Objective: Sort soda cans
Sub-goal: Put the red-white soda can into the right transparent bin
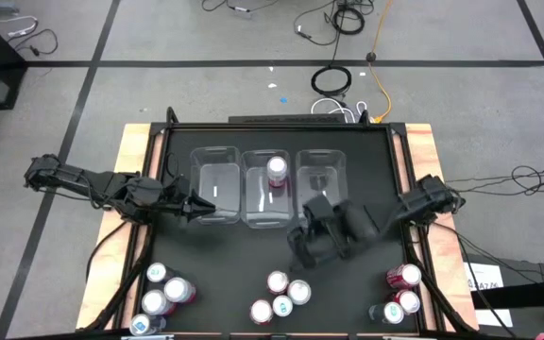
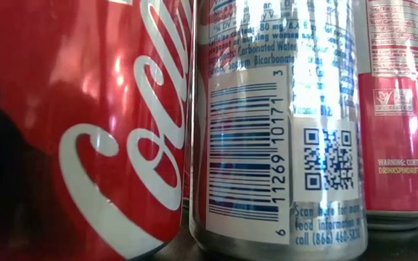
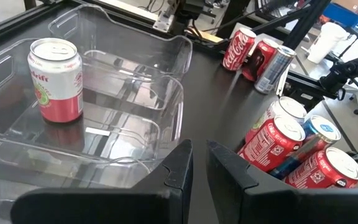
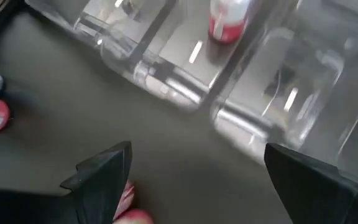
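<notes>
My right gripper [image 4: 194, 171], its fingers spread wide and empty, hangs over the bare mat between the bins and the cluster of 4 mostly red silver-topped cans [image 1: 280, 296], so I should move sideways over 1, clear of its neighbours, bound for the middle clear plastic bin [image 1: 256, 219].

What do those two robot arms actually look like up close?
Both arms are dark, nearly black, built of chunky jointed segments. The left end effector has two flat, matte black fingers with squared edges. The right end effector has broader, wedge-shaped black fingers. Thin dark cables run off the table's sides.
</notes>
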